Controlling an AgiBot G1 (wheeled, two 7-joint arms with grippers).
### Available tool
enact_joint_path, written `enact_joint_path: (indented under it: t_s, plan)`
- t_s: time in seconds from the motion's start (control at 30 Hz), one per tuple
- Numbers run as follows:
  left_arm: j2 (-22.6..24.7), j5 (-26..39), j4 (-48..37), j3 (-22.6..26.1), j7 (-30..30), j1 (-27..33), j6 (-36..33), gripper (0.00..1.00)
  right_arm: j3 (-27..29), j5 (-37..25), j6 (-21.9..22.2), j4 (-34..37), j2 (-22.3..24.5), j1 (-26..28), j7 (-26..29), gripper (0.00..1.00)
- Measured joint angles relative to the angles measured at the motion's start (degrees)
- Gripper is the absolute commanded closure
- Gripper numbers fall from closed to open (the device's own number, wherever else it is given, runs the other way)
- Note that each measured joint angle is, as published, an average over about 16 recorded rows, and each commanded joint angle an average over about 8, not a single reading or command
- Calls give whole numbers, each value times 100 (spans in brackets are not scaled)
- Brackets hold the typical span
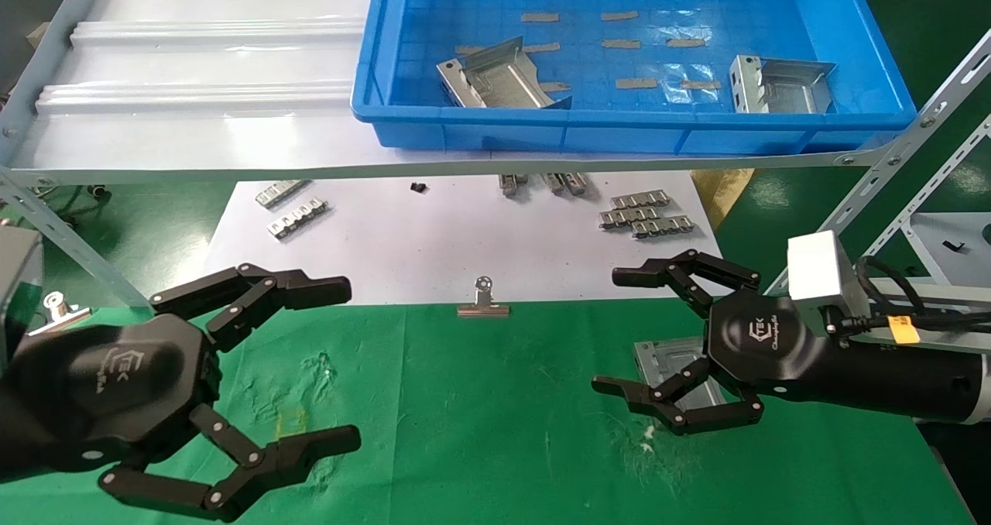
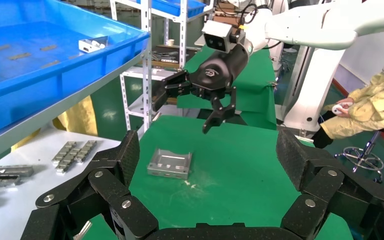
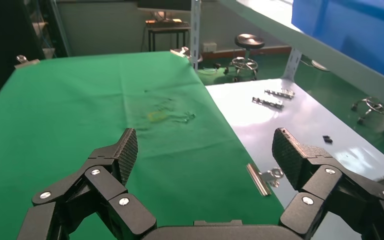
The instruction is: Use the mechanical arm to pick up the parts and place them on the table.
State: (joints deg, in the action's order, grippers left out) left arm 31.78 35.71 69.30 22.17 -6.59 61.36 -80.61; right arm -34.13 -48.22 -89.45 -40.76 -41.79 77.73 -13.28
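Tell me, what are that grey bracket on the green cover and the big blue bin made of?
The bracket looks like thin stamped sheet metal: dull silver-grey, pressed channels, bent-up edges. The blue bin appears to be moulded plastic: uniform glossy colour, rounded rim. The green table cover seems to be cloth, matte and slightly wrinkled.

Part on the table (image 1: 664, 361): in the head view the right gripper (image 1: 608, 331) covers only parts of it; much of its face shows between the fingers. Contact between its lower finger and the part cannot be told there.

Left gripper (image 1: 348, 366): its arm runs off the head view's left edge.

Blue bin (image 1: 619, 134): far end cut by the top edge of the head view. The flat grey strips (image 1: 619, 43) on its floor are too small to identify.

Ribbed strips (image 1: 542, 182) on the white sheet (image 1: 433, 238): partly hidden under the shelf edge (image 1: 387, 170).

Small black item (image 1: 418, 187) on the sheet: too small to tell.
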Motion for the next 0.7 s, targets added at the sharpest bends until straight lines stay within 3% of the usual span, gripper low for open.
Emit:
enact_joint_path:
  t_s: [0.7]
  plan:
    - [0,0,0,0,0,0,0,0,1127,396,234,-2042,421,-1006,1496,0]
